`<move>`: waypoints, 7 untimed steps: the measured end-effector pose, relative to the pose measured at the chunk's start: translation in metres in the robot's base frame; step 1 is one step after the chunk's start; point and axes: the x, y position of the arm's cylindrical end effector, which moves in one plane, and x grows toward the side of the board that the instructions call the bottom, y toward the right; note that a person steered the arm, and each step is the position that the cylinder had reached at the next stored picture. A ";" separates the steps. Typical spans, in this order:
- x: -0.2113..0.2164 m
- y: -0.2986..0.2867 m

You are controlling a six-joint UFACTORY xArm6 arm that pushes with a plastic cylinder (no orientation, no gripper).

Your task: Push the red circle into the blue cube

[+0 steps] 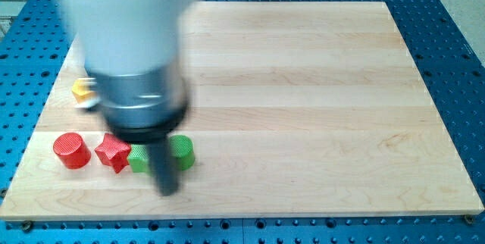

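The red circle lies near the board's left edge at the view's lower left. A red star is just to its right. My tip is at the view's bottom left, just below and between two green blocks, one to its left and one to its right. The tip is well to the right of the red circle, with the red star between them. The blue cube does not show; the arm hides much of the board's upper left.
A yellow block peeks out by the arm at the left. The wooden board lies on a blue perforated table. The blurred arm body covers the upper left.
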 end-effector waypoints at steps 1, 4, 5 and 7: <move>0.000 -0.073; -0.056 -0.094; -0.053 -0.104; -0.095 -0.120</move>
